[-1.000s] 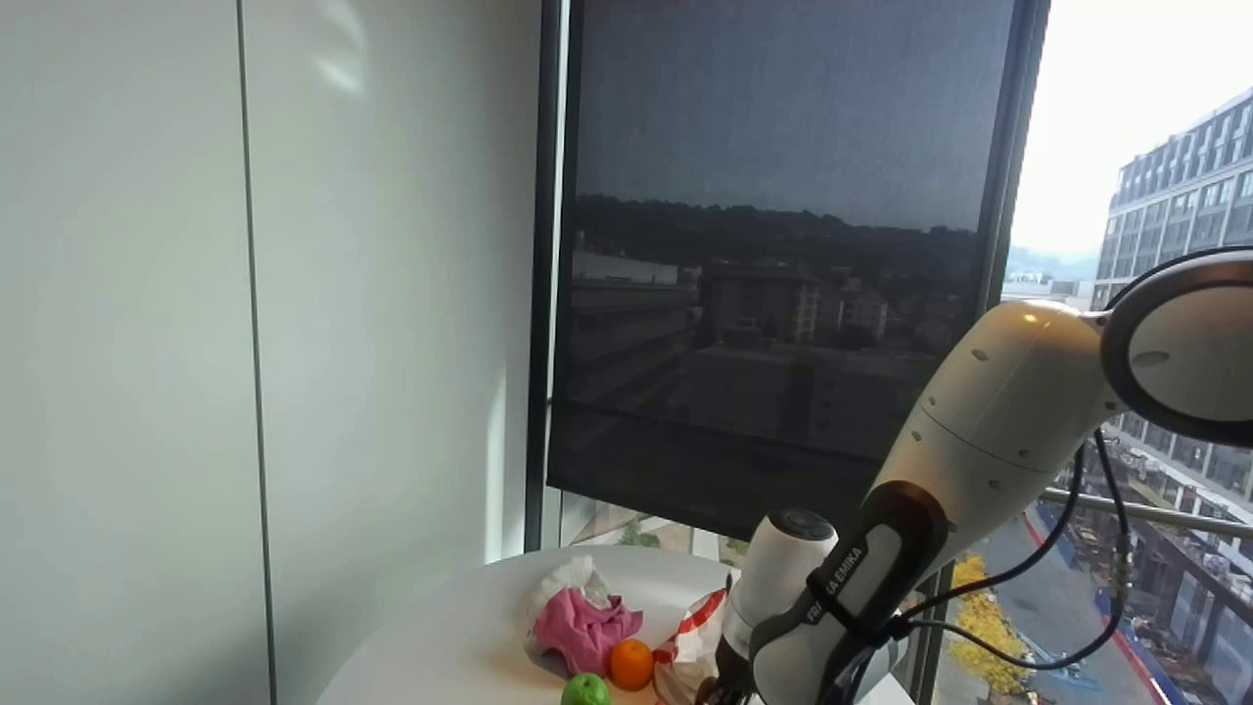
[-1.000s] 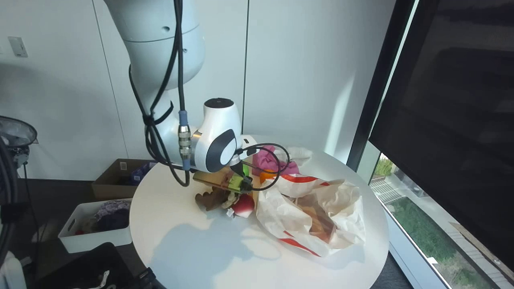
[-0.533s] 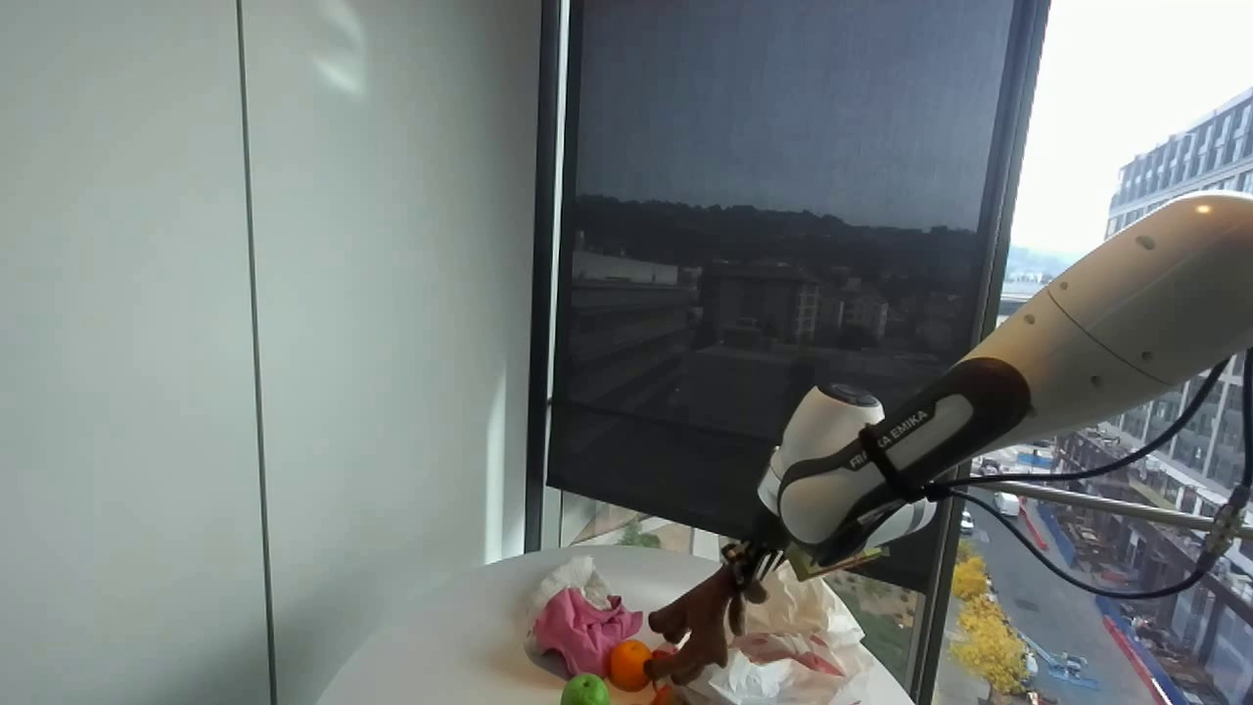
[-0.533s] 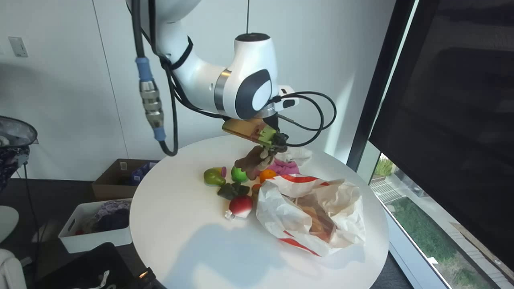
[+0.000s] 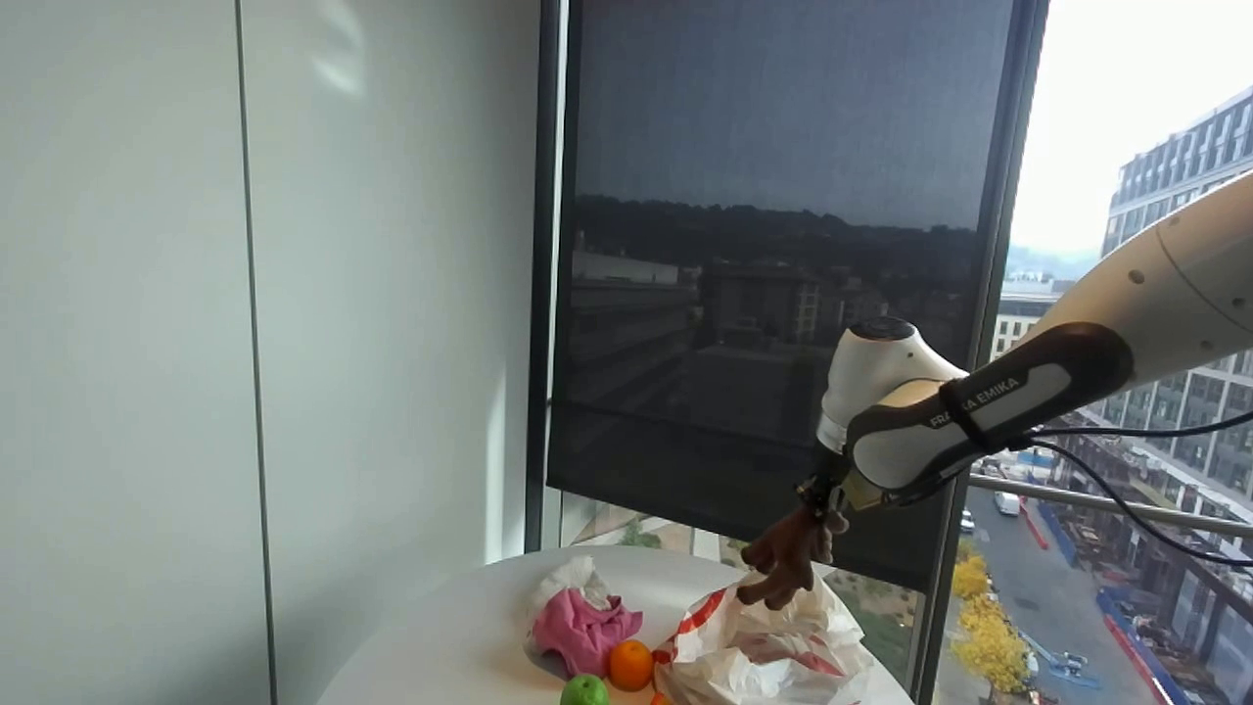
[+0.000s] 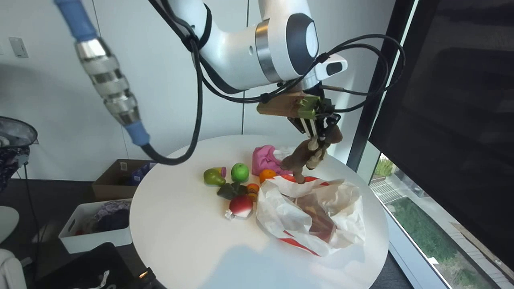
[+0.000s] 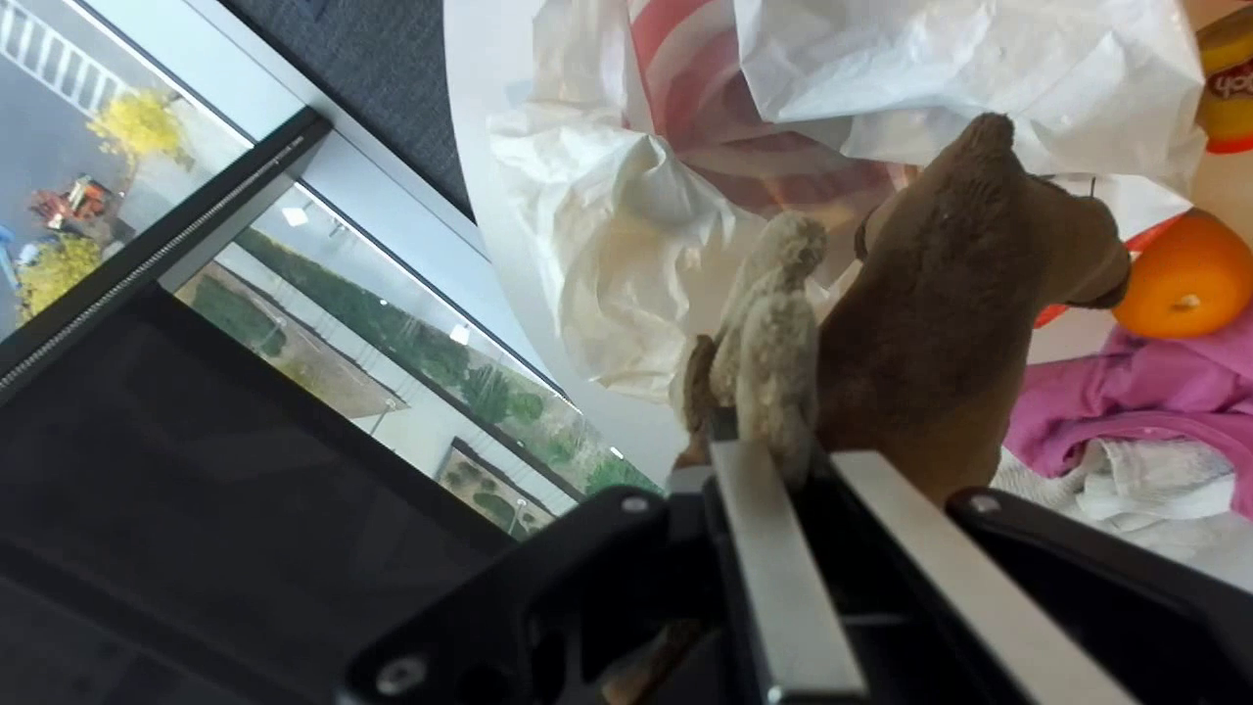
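As fingers (image 7: 783, 573) grip plush toy (image 7: 930, 323), white table (image 6: 176, 212), dark blind (image 5: 773, 304)

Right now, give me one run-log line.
gripper: shut on brown plush toy | height: above table | nearby: red-and-white bag, orange, pink cloth | bag contact: unclear

The white arm (image 6: 237, 56) bears black cables (image 6: 170, 161) and a black-and-silver claw (image 7: 798, 458).

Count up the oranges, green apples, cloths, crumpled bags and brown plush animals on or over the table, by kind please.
1 orange
1 green apple
2 cloths: pink cloth, white cloth
1 crumpled bag
1 brown plush animal, held by the gripper
Total: 6
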You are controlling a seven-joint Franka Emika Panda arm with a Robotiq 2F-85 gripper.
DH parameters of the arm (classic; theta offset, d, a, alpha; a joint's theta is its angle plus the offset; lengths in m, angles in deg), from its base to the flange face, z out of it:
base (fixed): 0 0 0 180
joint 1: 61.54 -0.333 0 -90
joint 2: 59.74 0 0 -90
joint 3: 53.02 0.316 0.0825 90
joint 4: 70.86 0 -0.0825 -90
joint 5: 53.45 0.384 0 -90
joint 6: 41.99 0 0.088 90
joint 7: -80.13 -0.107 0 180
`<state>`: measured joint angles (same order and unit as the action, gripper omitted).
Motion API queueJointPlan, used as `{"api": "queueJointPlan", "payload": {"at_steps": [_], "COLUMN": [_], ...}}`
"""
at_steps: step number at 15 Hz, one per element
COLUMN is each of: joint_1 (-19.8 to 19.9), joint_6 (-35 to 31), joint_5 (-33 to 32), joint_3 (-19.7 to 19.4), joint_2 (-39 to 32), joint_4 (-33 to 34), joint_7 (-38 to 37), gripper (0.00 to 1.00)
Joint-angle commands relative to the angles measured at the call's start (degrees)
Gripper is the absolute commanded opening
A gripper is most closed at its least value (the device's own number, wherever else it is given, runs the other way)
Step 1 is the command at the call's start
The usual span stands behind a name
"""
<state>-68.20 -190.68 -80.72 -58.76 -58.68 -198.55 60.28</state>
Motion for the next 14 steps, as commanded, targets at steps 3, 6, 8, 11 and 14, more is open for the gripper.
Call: {"api": "queueJointPlan", "payload": {"at_steps": [3, 6, 8, 11, 14], "joint_1": [2.73, 2.30, 2.03, 2.23, 3.02], "joint_6": [4.12, 3.66, 3.32, 3.09, 1.63], "joint_5": [-6.89, -16.73, -24.51, -29.55, -29.86], "joint_3": [4.00, 2.77, 1.36, 0.64, 0.62], "joint_2": [-5.55, -10.10, -12.69, -15.48, -18.02], "joint_4": [2.44, 5.16, 7.25, 10.05, 10.74], "joint_7": [-2.89, -6.67, -9.37, -10.89, -10.50], "gripper": [0.08, 0.08, 0.08, 0.08, 0.09]}}
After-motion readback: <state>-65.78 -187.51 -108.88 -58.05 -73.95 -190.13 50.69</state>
